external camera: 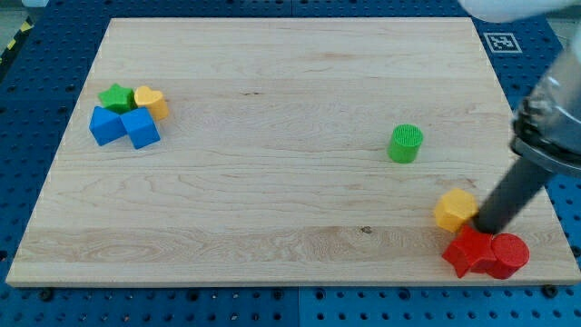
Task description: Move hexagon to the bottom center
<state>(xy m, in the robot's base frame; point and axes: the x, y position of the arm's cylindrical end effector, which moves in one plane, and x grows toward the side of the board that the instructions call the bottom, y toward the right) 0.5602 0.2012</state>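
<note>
Board: pale wooden table top (272, 163), flat on blue perforated base.
Rod: dark straight rod, no jaws to open or close; my tip (481, 231) rests on the wood, holding nothing.
Far-left cluster: two blue blocks (124, 126), green star block (116, 95), yellow heart block (152, 100), bunched, well apart from the work.
Near-right pair: red star block (467, 251) touching red cylinder (508, 255), just below tip.
Green cylinder (406, 143): alone, right of centre.
Yellow hexagon block (455, 210): near-right, touching tip's left side.
Governing relation: hexagon lies left of tip; judged, a leftward push carries it toward bottom centre.
</note>
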